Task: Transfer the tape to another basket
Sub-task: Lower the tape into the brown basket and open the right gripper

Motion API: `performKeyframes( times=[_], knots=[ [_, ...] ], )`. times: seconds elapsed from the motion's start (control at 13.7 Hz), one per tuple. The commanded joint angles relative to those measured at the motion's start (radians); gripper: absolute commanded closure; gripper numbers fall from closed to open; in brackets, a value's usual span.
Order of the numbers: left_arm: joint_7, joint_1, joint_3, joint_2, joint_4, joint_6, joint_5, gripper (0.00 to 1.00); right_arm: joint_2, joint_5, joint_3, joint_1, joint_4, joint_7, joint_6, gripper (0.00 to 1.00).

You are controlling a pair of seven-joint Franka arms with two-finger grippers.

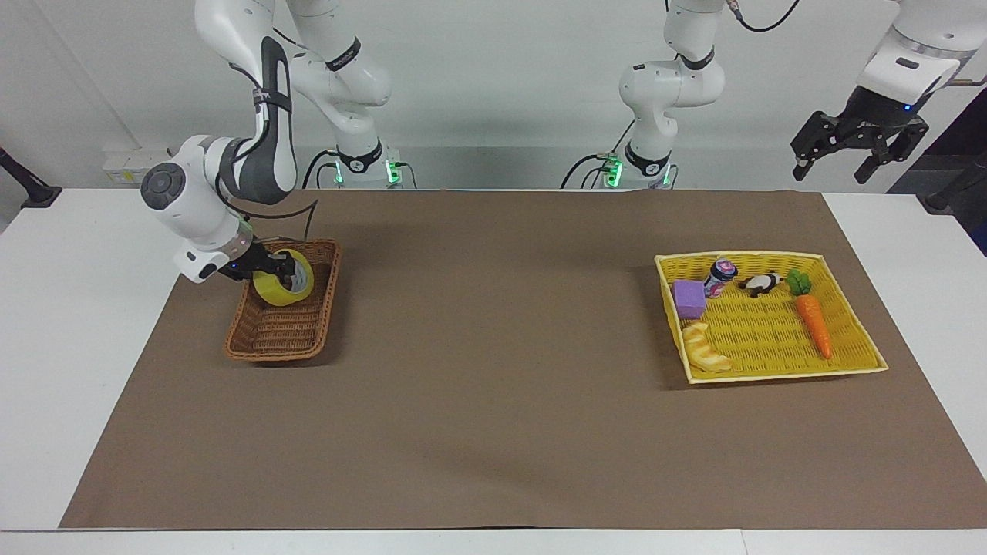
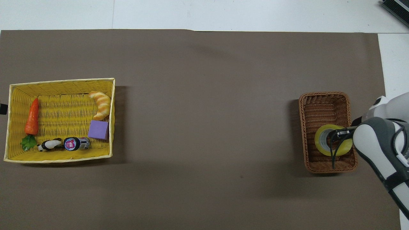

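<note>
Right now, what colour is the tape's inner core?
Grey-white, inside the translucent yellow tape; the overhead view shows it best.

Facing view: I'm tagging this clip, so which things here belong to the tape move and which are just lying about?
In the job: tape, brown wicker basket, right gripper.
Lying about: yellow basket, carrot, croissant, purple block, can, panda.

R gripper (image 1: 271, 266) fingertips hidden by tape (image 1: 284, 279); grip unclear.

High facing and overhead views
</note>
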Motion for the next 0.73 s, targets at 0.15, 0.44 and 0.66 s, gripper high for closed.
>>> performKeyframes(
  times=[0.15, 0.44, 0.66],
  knots=[
    [-0.01, 0.006, -0.004, -0.021, -0.02, -0.005, -0.007, 0.0, -0.027, -0.045, 0.009, -0.008, 0.072, 0.012, -0.079, 0.0],
    [-0.01, 0.006, -0.001, -0.021, -0.02, -0.005, -0.007, 0.0, -0.036, -0.076, 0.009, -0.008, 0.115, -0.007, -0.099, 0.0],
    [-0.01, 0.006, -0.001, -0.021, -0.02, -0.005, -0.007, 0.0, -0.035, -0.113, 0.009, 0.003, 0.171, -0.004, -0.121, 0.0]
  ],
)
